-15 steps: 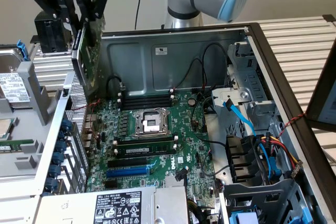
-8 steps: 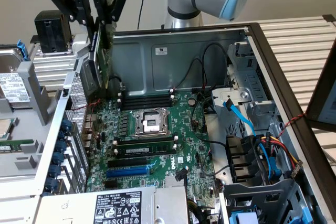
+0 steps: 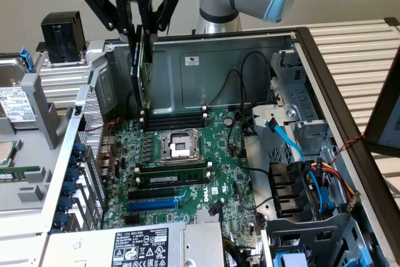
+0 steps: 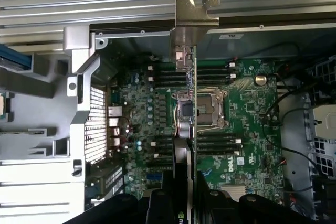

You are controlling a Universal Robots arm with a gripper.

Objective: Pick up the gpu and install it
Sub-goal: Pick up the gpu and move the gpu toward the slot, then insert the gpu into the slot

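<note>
My gripper (image 3: 141,28) hangs above the rear-left part of the open computer case, shut on the gpu (image 3: 143,73). The gpu is held upright and edge-on, its lower end above the memory slots behind the CPU socket (image 3: 178,146). In the wrist view the gpu (image 4: 189,108) runs as a thin green edge with its silver end bracket (image 4: 195,19) at the far end, and my gripper (image 4: 184,205) clamps its near end. Below lies the green motherboard (image 3: 215,161) with a blue expansion slot (image 3: 152,204) near the case front.
The case walls (image 3: 206,60) ring the board. Black, blue and red cables (image 3: 300,167) and a drive cage (image 3: 294,98) crowd the exterior view's right. A power supply (image 3: 140,245) sits at the front. A perforated rear panel (image 3: 90,154) stands on the exterior view's left.
</note>
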